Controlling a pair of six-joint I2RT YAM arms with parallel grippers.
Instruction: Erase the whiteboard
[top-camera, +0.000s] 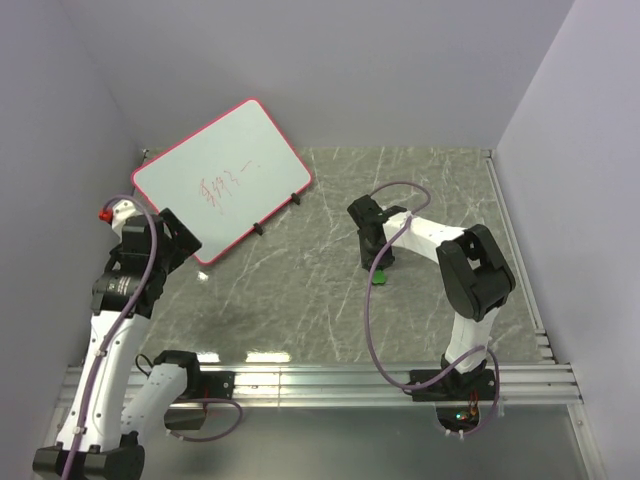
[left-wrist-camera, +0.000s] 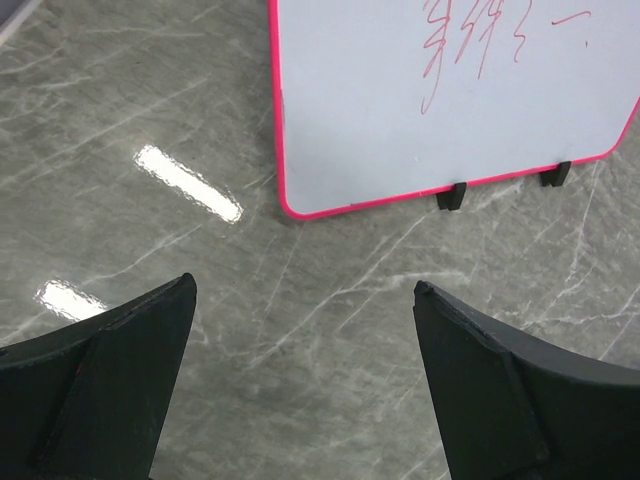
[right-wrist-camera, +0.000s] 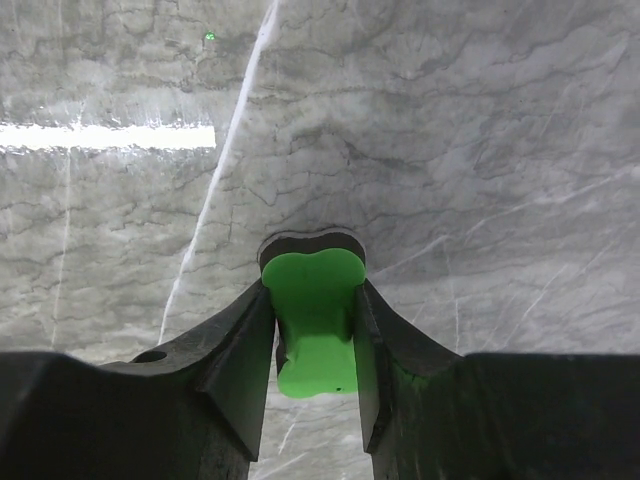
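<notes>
Two risks from here. The right gripper (right-wrist-camera: 315, 335) was clamped on the green eraser (right-wrist-camera: 313, 322), which sat low against the table (top-camera: 330, 310), well apart from the whiteboard (top-camera: 220, 180). The grip was across the eraser's narrow middle, so I'd expect it to twist or slip out under wiping pressure. The board sat in the far-left corner with red scribbles (top-camera: 222, 186) unwiped and two black clips (left-wrist-camera: 452, 196) on its near edge. Nothing visibly held it, so a hard stroke could shove it along the glossy stone. The left gripper (left-wrist-camera: 304, 292) hung wide apart and empty just short of the board's near corner — well placed to brace it. Grey marble-look top with glare patches, plain pale walls (top-camera: 400, 70) close on three sides — little swing room.
</notes>
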